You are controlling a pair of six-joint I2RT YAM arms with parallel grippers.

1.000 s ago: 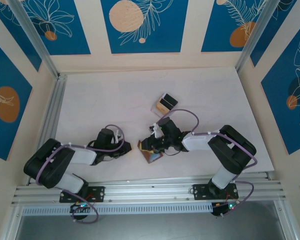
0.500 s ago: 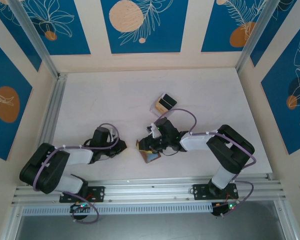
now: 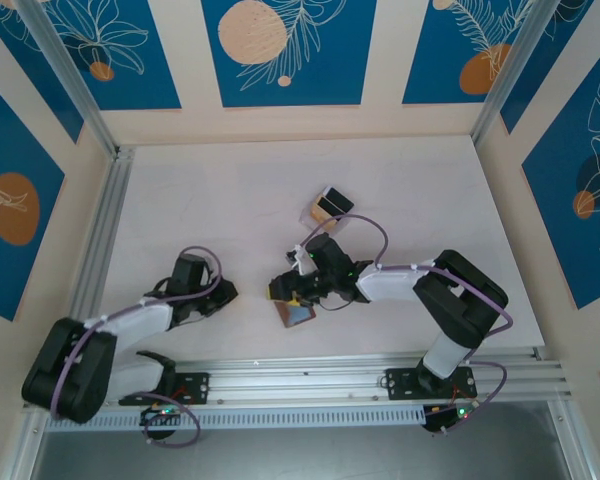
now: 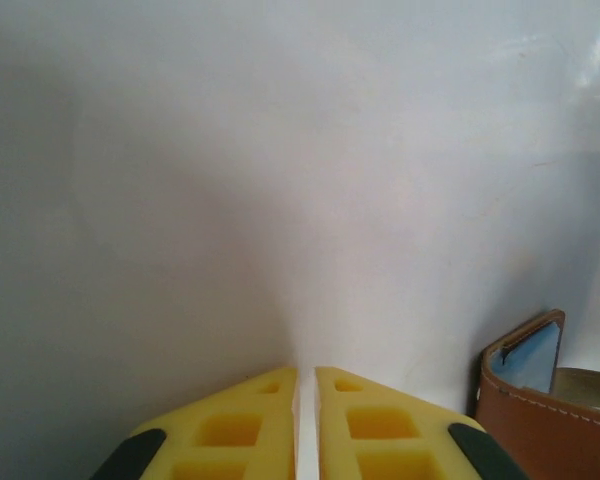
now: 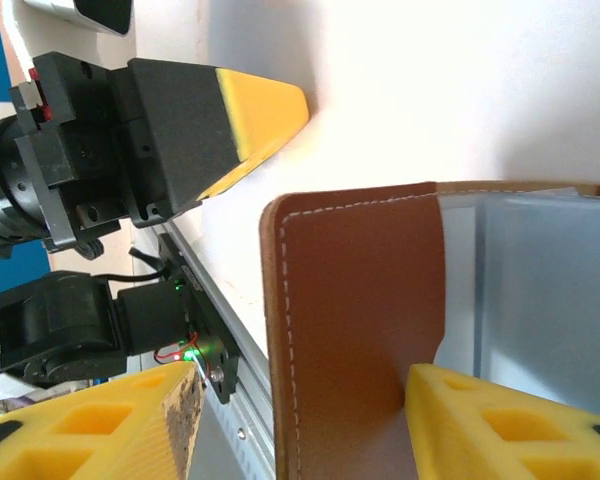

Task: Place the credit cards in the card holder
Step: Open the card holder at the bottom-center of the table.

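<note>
Card holder (image 5: pixel 355 300) lies open on the table (image 4: pixel 280 150), its brown flap between the widely parted jaws of the right gripper (image 5: pixel 302 400), while the left gripper (image 4: pixel 306 385), all but closed on nothing, sits nearby with the holder to its right.

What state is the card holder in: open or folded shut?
Open. In the right wrist view the card holder shows its blue-grey inner lining exposed beside the brown outer leather.
</note>
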